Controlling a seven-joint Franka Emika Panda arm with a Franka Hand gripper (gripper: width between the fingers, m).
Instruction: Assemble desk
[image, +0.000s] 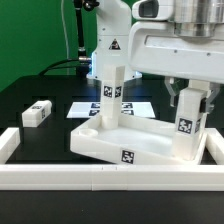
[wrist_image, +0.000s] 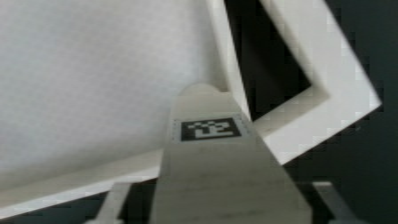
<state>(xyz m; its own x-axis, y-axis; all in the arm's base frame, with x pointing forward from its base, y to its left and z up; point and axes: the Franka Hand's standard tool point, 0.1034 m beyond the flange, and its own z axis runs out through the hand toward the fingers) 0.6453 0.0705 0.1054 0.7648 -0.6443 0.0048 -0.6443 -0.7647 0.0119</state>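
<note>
The white desk tabletop (image: 118, 142) lies flat behind the front wall; in the wrist view its rimmed panel (wrist_image: 107, 90) fills the picture. One leg (image: 110, 88) stands upright on its far corner. A second leg (image: 187, 128) with a tag stands on the corner at the exterior view's right; in the wrist view this leg (wrist_image: 217, 165) runs up the middle. My gripper (image: 189, 100) straddles its top. The fingers (wrist_image: 121, 203) stand either side of the leg and are closed on it, so my gripper (wrist_image: 222, 208) is holding it. A third leg (image: 37, 113) lies loose at the exterior view's left.
The marker board (image: 88, 107) lies flat behind the tabletop. The long low white border wall (image: 100, 178) runs along the front and up the side at the exterior view's left (image: 8, 145). The robot base (image: 108, 40) stands at the back.
</note>
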